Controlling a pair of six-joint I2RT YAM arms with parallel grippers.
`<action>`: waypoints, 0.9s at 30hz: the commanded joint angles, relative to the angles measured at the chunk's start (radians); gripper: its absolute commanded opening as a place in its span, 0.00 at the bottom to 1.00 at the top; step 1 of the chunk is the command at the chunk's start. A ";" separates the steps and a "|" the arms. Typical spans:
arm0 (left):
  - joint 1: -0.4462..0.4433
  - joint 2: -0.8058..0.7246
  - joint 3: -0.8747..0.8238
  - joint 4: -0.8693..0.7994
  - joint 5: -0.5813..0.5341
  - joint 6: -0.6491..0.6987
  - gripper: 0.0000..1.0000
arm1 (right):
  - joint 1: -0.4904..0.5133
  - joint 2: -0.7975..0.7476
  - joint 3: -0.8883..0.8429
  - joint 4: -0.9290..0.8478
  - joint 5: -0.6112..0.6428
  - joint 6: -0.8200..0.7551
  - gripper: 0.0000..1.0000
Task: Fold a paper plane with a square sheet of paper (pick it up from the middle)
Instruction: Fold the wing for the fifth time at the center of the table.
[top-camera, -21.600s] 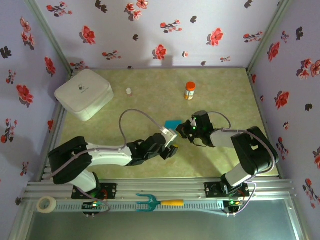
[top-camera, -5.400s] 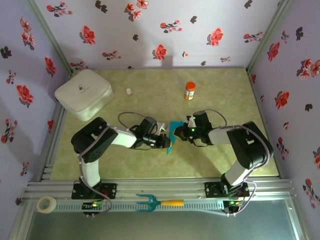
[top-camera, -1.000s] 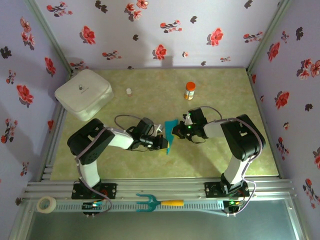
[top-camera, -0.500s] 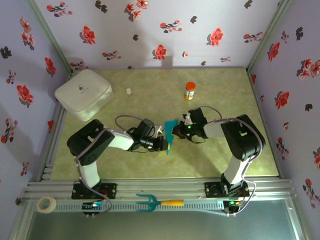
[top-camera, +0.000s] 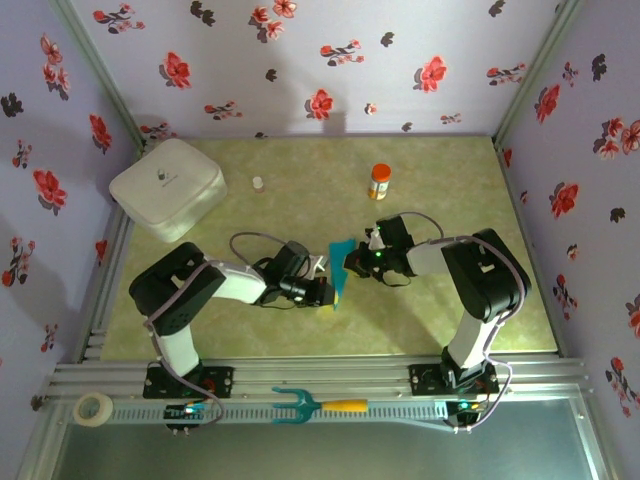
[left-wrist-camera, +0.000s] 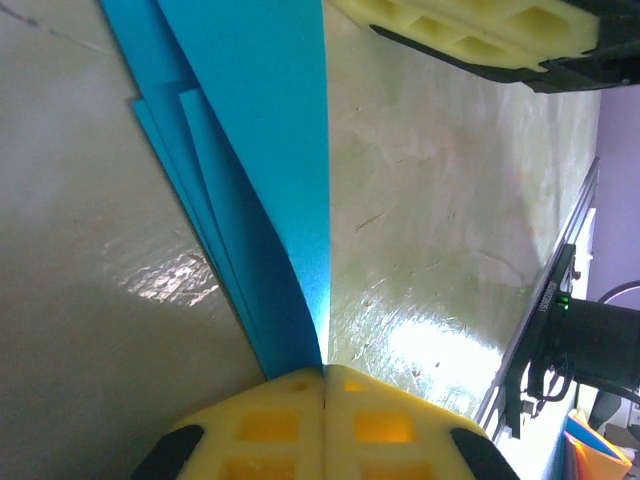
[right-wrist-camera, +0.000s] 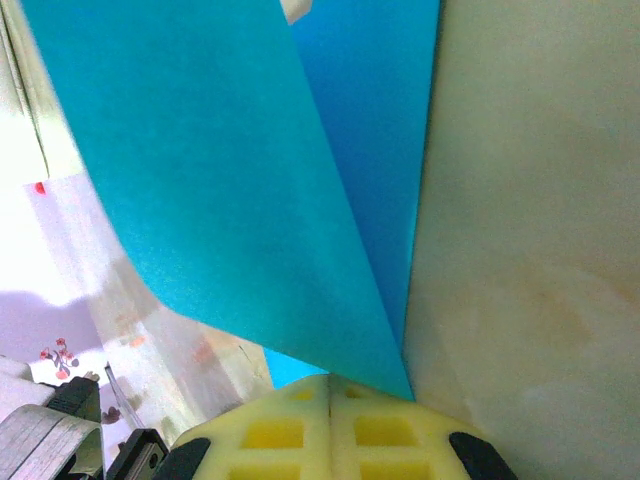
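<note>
At mid-frame on the tabletop, the folded sheet of paper stood on edge. The left end effector was pinched shut on its lower tip, slightly tighter than a second before, and the right end effector was clamped shut on its right edge. A white box and an orange bottle sat well apart, with bare surface all around.

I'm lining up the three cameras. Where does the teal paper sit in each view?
Top external: teal paper mid-table, pinched between left gripper and right gripper.
Left wrist: paper upper left, narrowing into the left gripper at the bottom.
Right wrist: paper upper left to centre, above the right gripper.
Shared landmark: mottled green tabletop.
</note>
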 joint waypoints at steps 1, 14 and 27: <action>-0.039 -0.002 -0.020 -0.204 0.011 0.035 0.07 | 0.006 0.041 -0.020 -0.118 0.111 -0.013 0.01; -0.059 -0.024 -0.027 -0.234 -0.003 0.034 0.11 | 0.006 0.043 -0.022 -0.117 0.113 -0.014 0.01; -0.060 -0.110 -0.046 -0.218 -0.013 0.035 0.19 | 0.006 0.047 -0.021 -0.114 0.114 -0.009 0.01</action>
